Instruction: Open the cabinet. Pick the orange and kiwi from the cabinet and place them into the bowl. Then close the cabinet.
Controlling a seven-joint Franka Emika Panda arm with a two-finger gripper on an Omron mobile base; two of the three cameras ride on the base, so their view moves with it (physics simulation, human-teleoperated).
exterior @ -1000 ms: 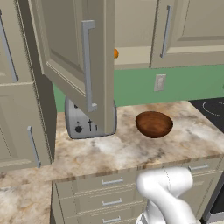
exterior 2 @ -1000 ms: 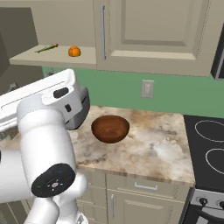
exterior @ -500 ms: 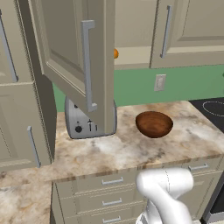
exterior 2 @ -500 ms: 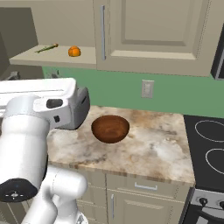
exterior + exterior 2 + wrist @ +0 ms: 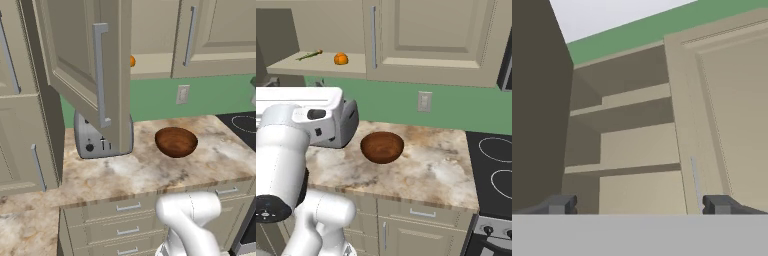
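Hand view: gripper [image 5: 639, 205] spread (nothing held), facing probably cabinet [image 5: 637, 150] shelves.

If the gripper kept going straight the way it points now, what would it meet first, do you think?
Probably the open cabinet: the open gripper points into its shelves, just left of the closed door. Which shelf it would touch first is unclear.
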